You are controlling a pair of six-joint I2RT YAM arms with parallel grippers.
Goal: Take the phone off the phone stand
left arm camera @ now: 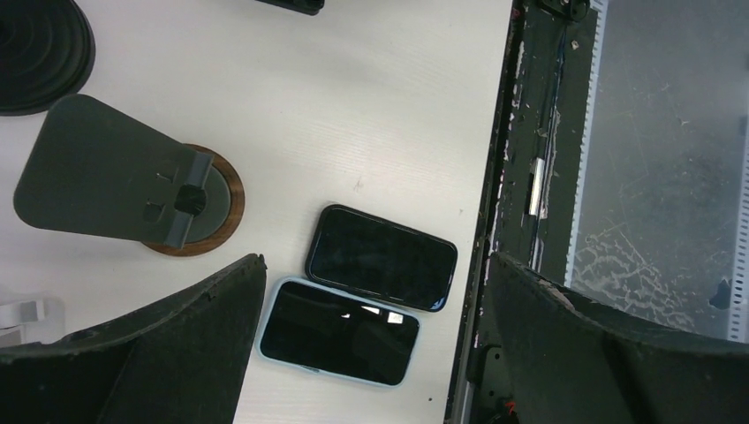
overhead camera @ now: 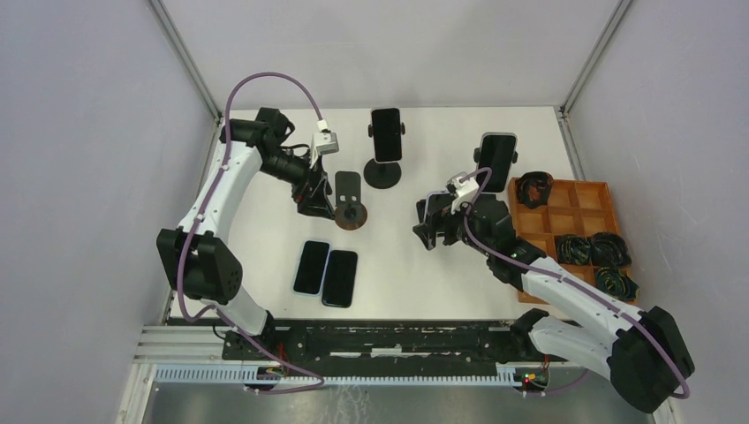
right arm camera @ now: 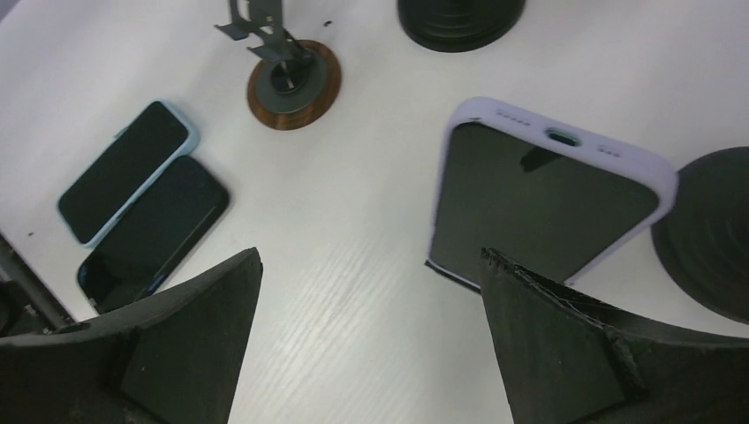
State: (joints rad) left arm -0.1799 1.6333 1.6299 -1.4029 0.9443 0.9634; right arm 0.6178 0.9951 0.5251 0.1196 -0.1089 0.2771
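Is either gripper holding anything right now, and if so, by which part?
Nothing is held. The left gripper and the right gripper are both wide open with nothing clamped between them. The lilac-cased phone in front of the right one is not gripped.

Left arm (overhead camera: 221,185) goes up from its base, bends at the elbow and reaches inward, wrist angled down. Left hand (overhead camera: 312,201) has its fingers spread wide, gripping nothing. Right arm (overhead camera: 565,291) lies low, stretched toward centre. Right hand (overhead camera: 430,228) same state: wide apart, empty.
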